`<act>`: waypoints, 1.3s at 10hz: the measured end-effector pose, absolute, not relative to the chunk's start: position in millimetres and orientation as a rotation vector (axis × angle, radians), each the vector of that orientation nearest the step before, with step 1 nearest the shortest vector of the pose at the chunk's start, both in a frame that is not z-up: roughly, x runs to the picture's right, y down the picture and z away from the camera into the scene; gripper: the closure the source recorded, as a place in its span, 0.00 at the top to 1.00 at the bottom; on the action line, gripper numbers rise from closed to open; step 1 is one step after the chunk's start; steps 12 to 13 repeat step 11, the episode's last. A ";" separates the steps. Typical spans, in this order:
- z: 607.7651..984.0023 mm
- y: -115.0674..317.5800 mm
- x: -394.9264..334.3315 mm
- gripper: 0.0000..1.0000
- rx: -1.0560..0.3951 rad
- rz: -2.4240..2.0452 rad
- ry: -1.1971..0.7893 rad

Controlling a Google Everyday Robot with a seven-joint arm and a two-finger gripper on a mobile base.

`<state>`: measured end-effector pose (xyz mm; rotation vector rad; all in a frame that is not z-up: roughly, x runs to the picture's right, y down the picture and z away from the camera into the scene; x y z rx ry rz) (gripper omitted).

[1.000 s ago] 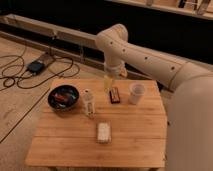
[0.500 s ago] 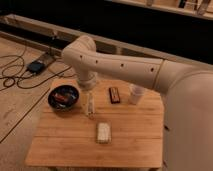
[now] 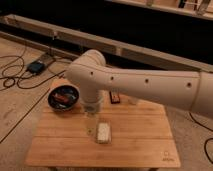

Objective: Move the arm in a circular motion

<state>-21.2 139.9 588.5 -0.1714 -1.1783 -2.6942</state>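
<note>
The big cream-beige tubular arm [image 3: 150, 85] has a smooth, matt, plastic-looking shell with small dark dots, and its narrower wrist end is ribbed. The gripper [image 3: 91, 131] below it hangs over the pale slatted wooden worktop [image 3: 135, 145], whose planks show a dull satin finish (grain lines faintly visible). The dark round bowl [image 3: 64, 97] looks glossy at its rim. The small white rectangular block [image 3: 103, 132] appears matt.

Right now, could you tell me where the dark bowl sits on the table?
The dark bowl sits at the wooden table's far left corner, just left of the arm's elbow. The hand hangs over the table to the bowl's right, beside a white packet.
</note>
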 end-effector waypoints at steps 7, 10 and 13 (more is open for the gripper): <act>638.4 91.2 138.4 0.80 -0.437 -2.348 -0.946; 644.8 84.8 141.6 0.80 -0.447 -2.321 -0.931; 644.8 84.7 142.3 0.80 -0.448 -2.321 -0.930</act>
